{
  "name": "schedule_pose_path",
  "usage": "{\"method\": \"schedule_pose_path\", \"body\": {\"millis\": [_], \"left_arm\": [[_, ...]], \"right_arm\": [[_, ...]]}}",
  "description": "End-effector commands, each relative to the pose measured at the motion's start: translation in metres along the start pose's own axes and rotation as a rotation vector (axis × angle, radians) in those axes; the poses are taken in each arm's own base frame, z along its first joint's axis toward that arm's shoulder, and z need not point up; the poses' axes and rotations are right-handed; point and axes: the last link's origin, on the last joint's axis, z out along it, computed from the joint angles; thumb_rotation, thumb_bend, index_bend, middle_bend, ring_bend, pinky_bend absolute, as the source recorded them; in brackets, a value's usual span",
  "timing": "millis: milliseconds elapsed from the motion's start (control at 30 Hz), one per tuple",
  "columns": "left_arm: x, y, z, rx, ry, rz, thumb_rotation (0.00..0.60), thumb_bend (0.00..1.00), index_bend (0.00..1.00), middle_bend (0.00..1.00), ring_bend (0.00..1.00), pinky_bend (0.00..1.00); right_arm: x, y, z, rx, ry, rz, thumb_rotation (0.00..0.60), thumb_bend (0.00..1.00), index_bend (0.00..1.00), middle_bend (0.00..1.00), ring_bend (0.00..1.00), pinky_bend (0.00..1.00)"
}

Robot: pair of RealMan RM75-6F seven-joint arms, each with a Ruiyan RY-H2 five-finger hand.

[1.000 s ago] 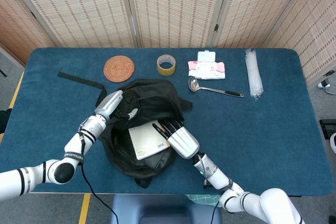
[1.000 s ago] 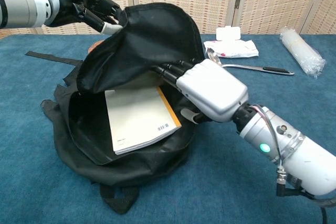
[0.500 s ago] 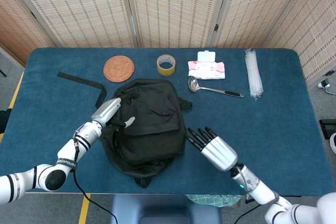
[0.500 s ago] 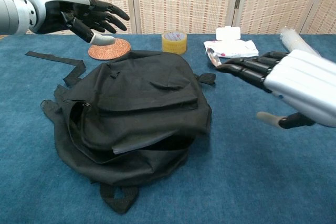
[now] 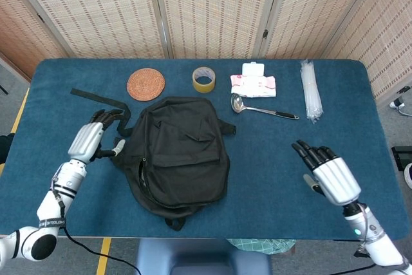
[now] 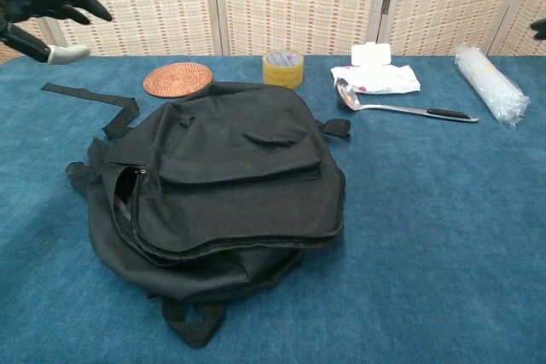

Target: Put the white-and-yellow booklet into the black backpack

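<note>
No booklet shows anywhere; judging by the flap lying flat, it is likely inside the backpack [image 5: 180, 149], which sits left of centre with its long axis running up and down the head view. The left hand [image 5: 93, 140] hangs just beside its left edge, released and holding nothing; the right hand [image 5: 328, 175], also released, sits well apart at lower right.
</note>
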Motion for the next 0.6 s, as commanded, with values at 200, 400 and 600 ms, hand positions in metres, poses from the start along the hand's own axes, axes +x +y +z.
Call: {"method": "schedule_pose_path", "body": {"millis": [200,400,600], "left_arm": [[0.003,-0.066,-0.075,0.126,0.166,0.157,0.600,0.46,0.28,0.19,0.16,0.00],[-0.001,-0.082,-0.124,0.181,0.219,0.163,0.600,0.46,0.28,0.19,0.16,0.00],[-0.009,-0.084,-0.154,0.189,0.232,0.203,0.600,0.46,0.28,0.19,0.16,0.00]], "right_arm": [[0.022,0.036,-0.035,-0.197,0.003,0.108,0.600,0.34,0.00,0.00,0.08,0.05],[0.024,0.048,-0.063,-0.298,-0.002,0.142,0.600,0.34,0.00,0.00,0.07,0.03],[0.020,0.051,-0.077,-0.343,0.006,0.155,0.600,0.34,0.00,0.00,0.09,0.03]]}}
